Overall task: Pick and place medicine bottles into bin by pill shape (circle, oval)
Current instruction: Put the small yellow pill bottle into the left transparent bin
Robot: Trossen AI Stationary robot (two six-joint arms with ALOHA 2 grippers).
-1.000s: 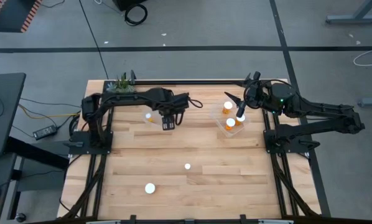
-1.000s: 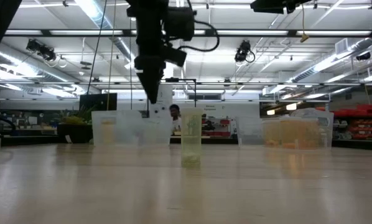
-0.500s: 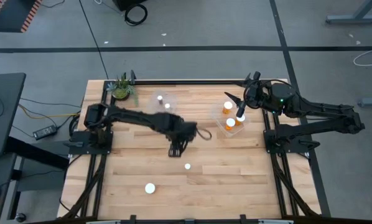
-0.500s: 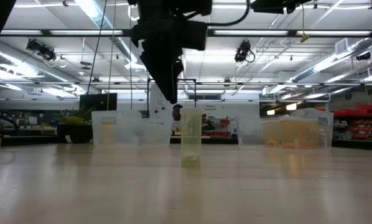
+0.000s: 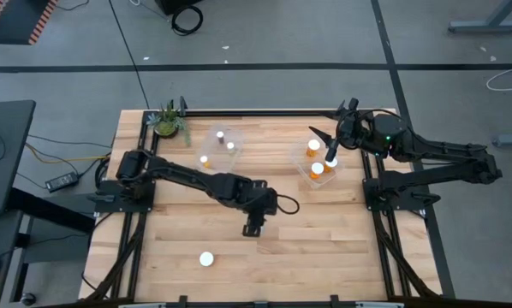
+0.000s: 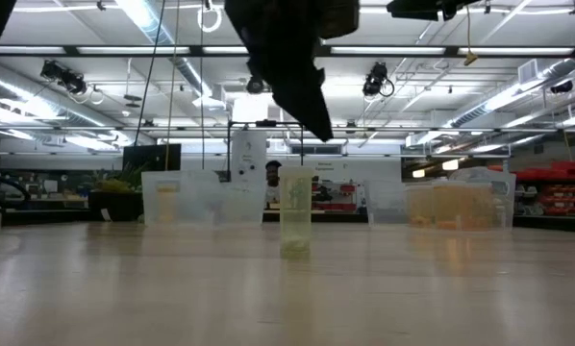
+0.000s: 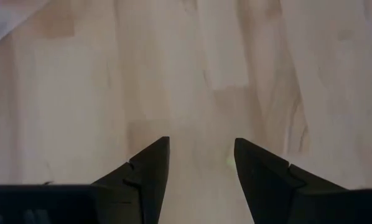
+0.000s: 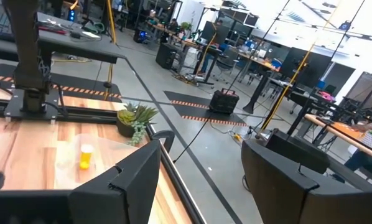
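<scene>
Left gripper (image 5: 253, 228) swung from upper-centre bin area down to centre of high view, now over small white bottle; fingers (image 7: 150, 180) parted, nothing held. Second bottle (image 5: 206, 258) at lower left untouched. Pickup judged next. Right gripper (image 5: 331, 147) parked, parted, over right bin (image 5: 300, 171).

Bright ceiling strip lights (image 6: 153, 24) glare overhead; the nearby table (image 6: 287, 288) looks soft, perhaps out of focus.
</scene>
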